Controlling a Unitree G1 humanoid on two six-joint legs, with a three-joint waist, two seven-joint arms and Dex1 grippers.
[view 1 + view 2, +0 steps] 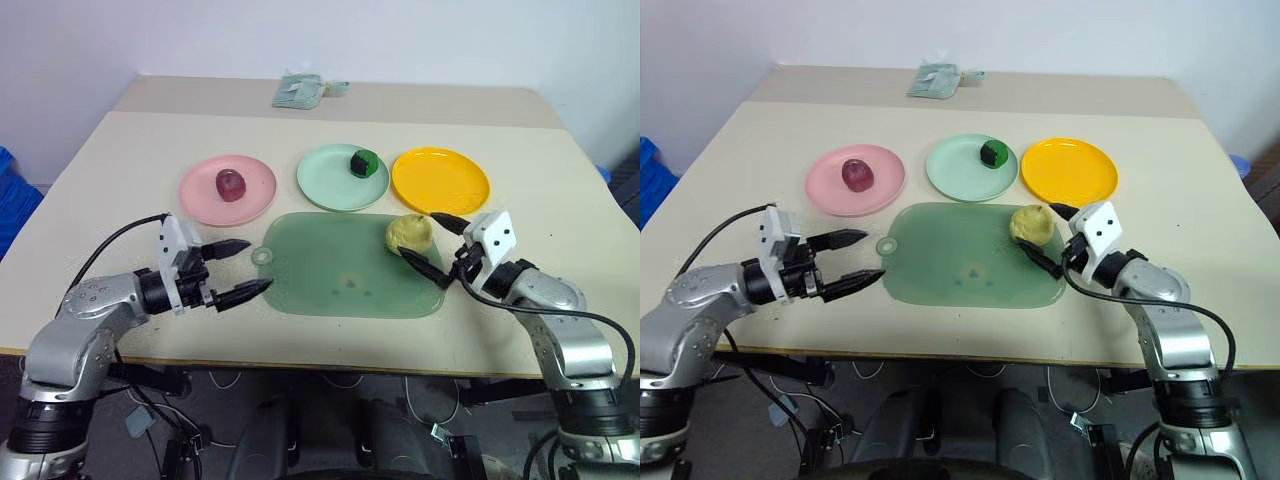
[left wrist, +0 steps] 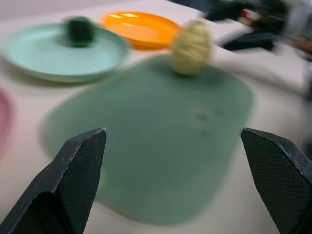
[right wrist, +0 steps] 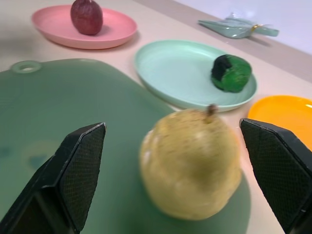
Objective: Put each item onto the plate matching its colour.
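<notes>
- Nearest the camera, the left end effector [image 1: 240, 268] hangs over the bench [image 1: 100, 180] top beside the green tray [image 1: 340, 275], jaws spread wide and empty.
- The right end effector [image 1: 432, 245] is also wide open, its two fingers bracketing the pale yellow pear [image 1: 409, 232] without visibly touching it.
- The pear stands upright on the tray's far right corner, lumpy, with a short stem; it is the one fruit not yet on a plate.
- The red ball [image 1: 230, 184] sits on the pink plate [image 1: 200, 195], the dark green fruit [image 1: 363, 162] on the mint plate [image 1: 320, 180]; the orange-yellow plate [image 1: 440, 180] is bare.
- Risk: the pear's rounded, tapering body could squirt out or topple if the fingers close off-centre, and it may roll off the tray.
</notes>
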